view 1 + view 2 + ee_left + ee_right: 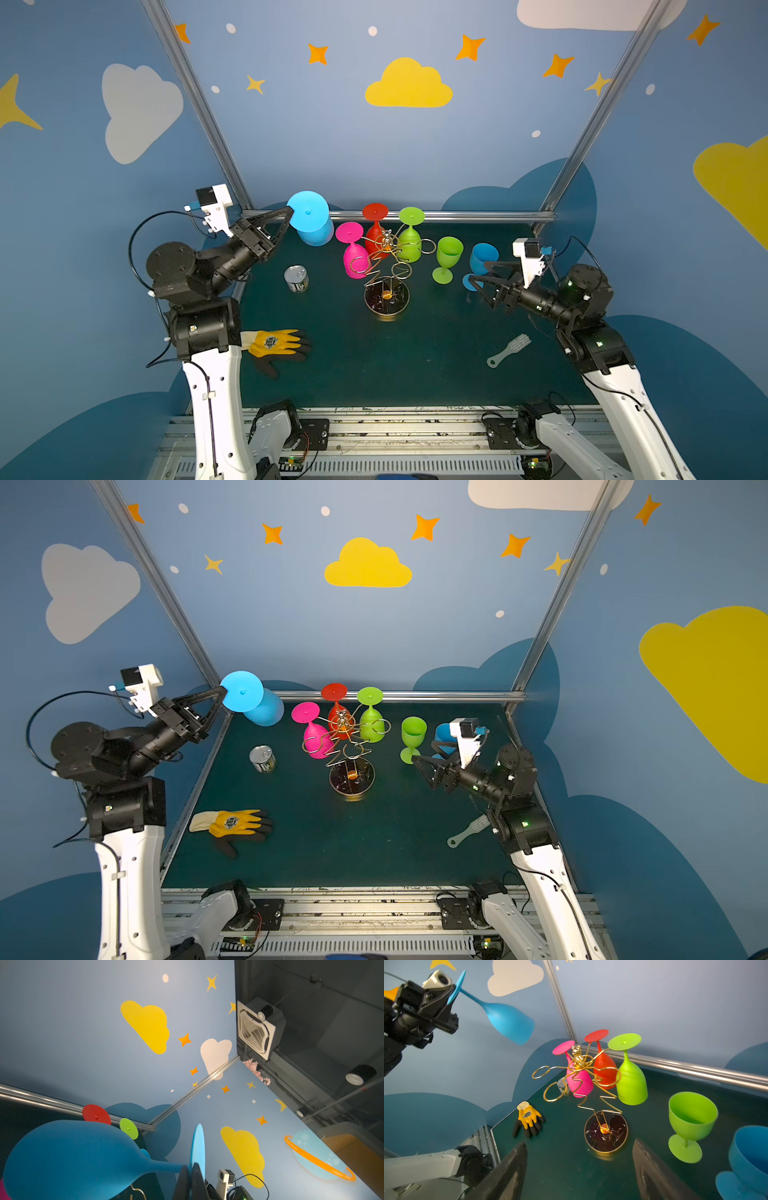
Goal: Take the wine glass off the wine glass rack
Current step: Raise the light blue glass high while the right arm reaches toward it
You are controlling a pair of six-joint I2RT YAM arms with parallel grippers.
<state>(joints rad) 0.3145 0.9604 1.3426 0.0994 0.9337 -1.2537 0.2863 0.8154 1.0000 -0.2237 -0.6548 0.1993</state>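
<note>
While the yellow-and-black work glove (276, 343) lies unused at the near edge of the dark green table (415, 365), the right tool (478, 276) hovers empty, jaws spread wide, beside an upright lime-green goblet (448, 255) and a blue goblet (483, 257). Mid-table stands the gold wire wine glass rack (384, 257), whose loops catch the feet of a pink glass (355, 259), red glass (375, 232) and lime glass (410, 243), so they hang bowl-down. Farthest back, the left tool (289, 212) is clamped on the slim stem of the sky-blue plastic wine glass (316, 232) just under its foot, holding it tilted in the air, well clear of the rack
</note>
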